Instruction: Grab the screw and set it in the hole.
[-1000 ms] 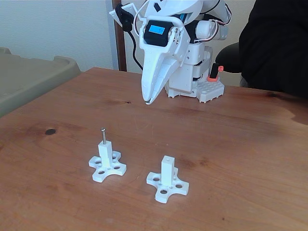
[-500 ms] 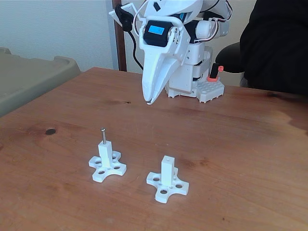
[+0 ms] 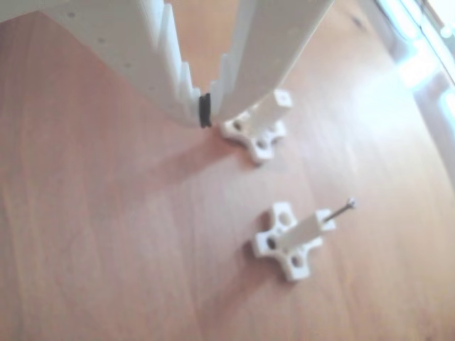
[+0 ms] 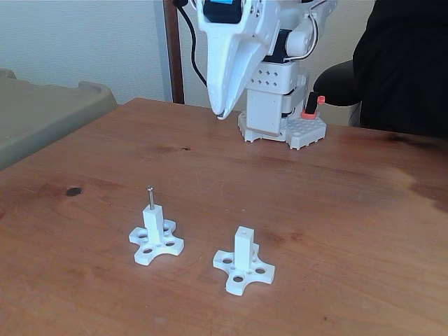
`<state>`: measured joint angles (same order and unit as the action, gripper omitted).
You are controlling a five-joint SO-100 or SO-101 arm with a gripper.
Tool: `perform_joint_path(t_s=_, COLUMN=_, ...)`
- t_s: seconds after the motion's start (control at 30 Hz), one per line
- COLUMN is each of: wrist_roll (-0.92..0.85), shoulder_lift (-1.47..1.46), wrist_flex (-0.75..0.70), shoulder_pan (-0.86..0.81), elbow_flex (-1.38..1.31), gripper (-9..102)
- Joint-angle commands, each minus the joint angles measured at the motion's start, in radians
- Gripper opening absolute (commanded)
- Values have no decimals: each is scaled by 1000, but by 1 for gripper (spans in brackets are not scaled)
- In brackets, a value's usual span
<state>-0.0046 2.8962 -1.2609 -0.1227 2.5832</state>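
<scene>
Compared with a second ago, the gripper has been raised in the fixed view, so that its tip now hangs a little higher above the far part of the tabletop. The fingers are seen closed on each other with nothing held between them. The screw has not been moved: it is seen standing upright out of the top of the left white post, its shiny head uppermost. The hole in the end face of the right post is seen empty, and both posts rest where they were, well apart from the gripper. Since the arm has been lifted away rather than brought down, no grasp is judged to have been started; the screw is yet to be gripped and carried across to the empty post.
</scene>
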Motion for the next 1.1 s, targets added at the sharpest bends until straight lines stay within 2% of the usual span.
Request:
perform_joint_path(t_s=0.0, wrist_roll=6, shoulder_lift=-112, wrist_flex=9, shoulder_pan=6, elbow_flex=-153, gripper=-4)
perform_joint_path(t_s=0.2, wrist_roll=8, shoulder_lift=-287, wrist_flex=14, shoulder_pan=8, elbow_flex=-282, gripper=-4)
perform_joint_path(t_s=0.6, wrist_roll=25, shoulder_lift=-618, wrist_flex=-67, shoulder_pan=11, elbow_flex=-598, gripper=-4)
perform_joint_path(t_s=1.07, wrist_roll=18, shoulder_lift=-893, wrist_flex=-152, shoulder_pan=-6, elbow_flex=-879, gripper=6)
